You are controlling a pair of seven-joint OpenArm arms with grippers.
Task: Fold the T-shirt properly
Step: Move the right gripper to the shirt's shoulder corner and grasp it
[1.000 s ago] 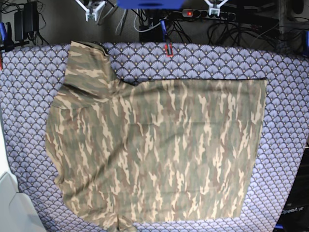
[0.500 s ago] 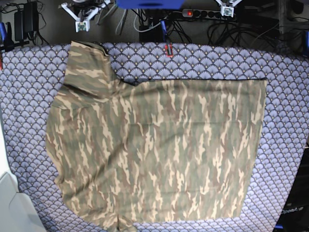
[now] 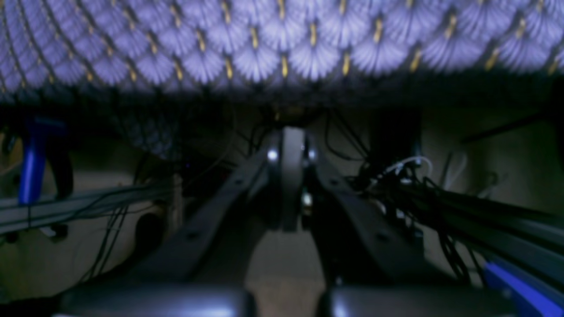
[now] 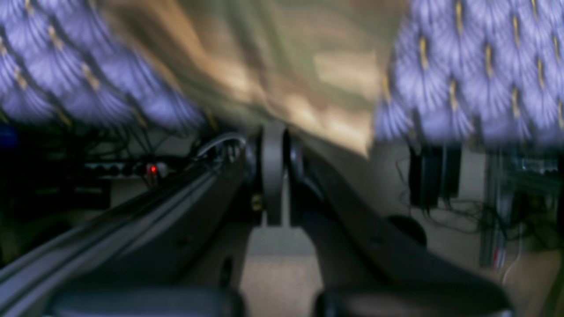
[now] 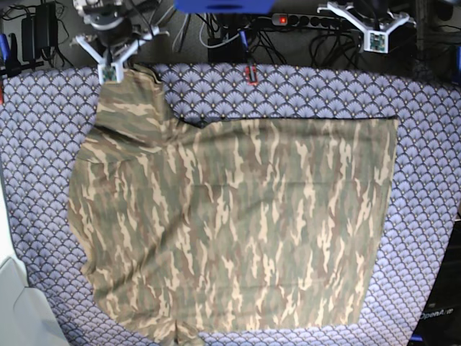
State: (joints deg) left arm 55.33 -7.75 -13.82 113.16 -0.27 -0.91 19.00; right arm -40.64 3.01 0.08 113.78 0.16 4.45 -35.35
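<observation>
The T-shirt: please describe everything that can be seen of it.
The T-shirt is soft cloth in a camouflage print of olive, tan, brown and cream. It lies spread flat on the purple scallop tablecloth, one sleeve reaching the far edge, a dark collar edge showing. The right pincer hovers at that sleeve's tip.

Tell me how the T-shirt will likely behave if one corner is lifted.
The T-shirt lies flat with soft creases, so it will probably drape and sag rather than hold shape. It covers much of the tablecloth, so a single-corner lift would likely drag the rest along. The sleeve near the right hand looks already rumpled, so it may bunch further.
</observation>
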